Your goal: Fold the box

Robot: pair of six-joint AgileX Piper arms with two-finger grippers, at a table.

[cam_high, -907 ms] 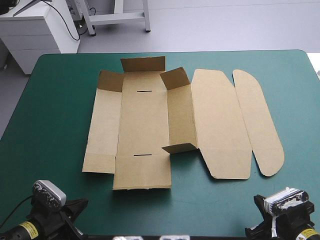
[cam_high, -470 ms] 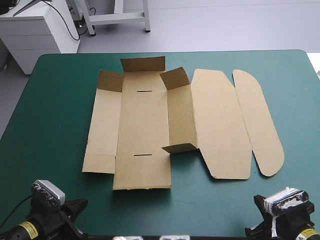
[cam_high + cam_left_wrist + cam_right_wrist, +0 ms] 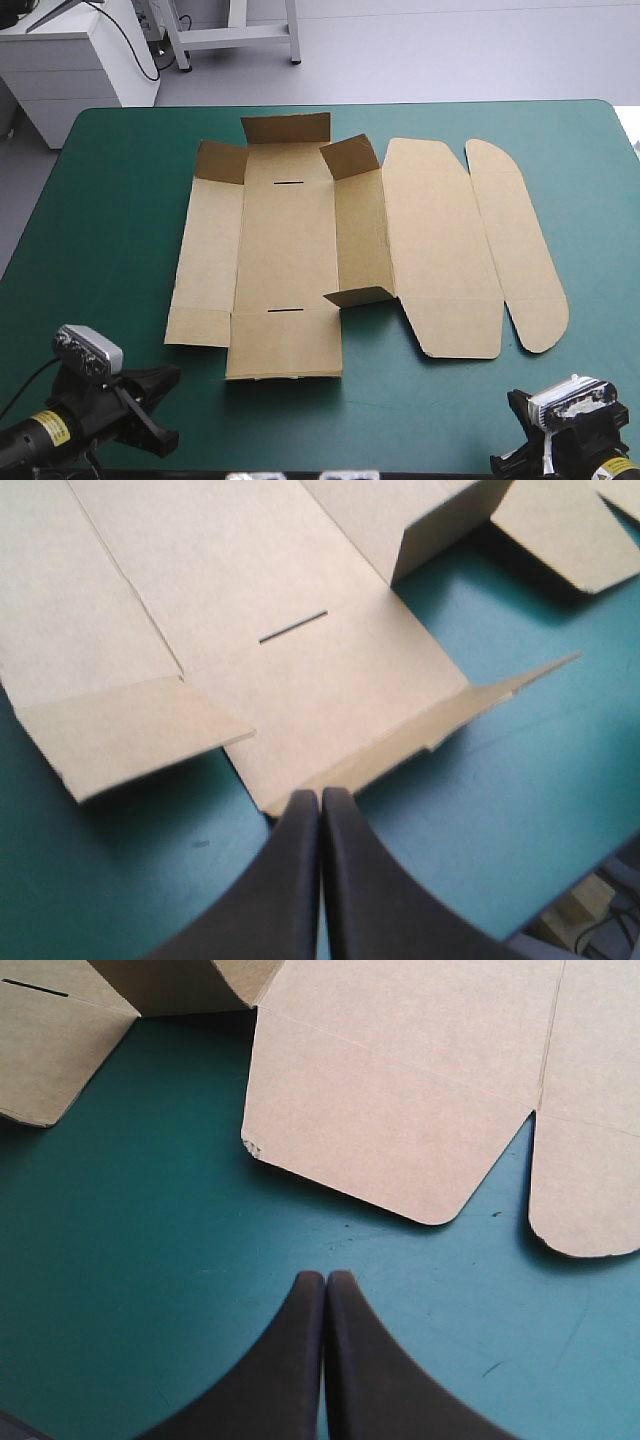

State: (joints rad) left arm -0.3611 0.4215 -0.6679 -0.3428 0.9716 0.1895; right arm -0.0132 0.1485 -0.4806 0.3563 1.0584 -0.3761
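1. The teal-green bench (image 3: 110,260) carries the box (image 3: 290,240), a cut brown sheet spread mostly flat at its middle, clear of every edge.
2. Nearest, at the near left corner, the left gripper (image 3: 320,796) is rising with its black fingers pressed together into one point, holding nothing. The tip aims at the near flap (image 3: 340,710), whose edge lies just ahead. It looks too high to slip under that flap or push it up.
3. At the near right corner the right gripper (image 3: 325,1278) is likewise closed and empty, over bare cover. The lid (image 3: 400,1110) has its rounded corner ahead of it but apart, so this arm seems parked out of the way.
4. The near flap's edge is lifted slightly. A slot (image 3: 293,626) is cut just beyond its crease, probably to take a tab.
5. Farther on, the right wall (image 3: 362,230) leans up a little, with its near tab (image 3: 358,296) raised.
6. At the far end, the far flap (image 3: 287,128) and both corner tabs stand partly up along their creases. The lid and the tuck flap (image 3: 515,240) lie flat to the right.
7. Nothing is tucked yet, so folding has barely begun.
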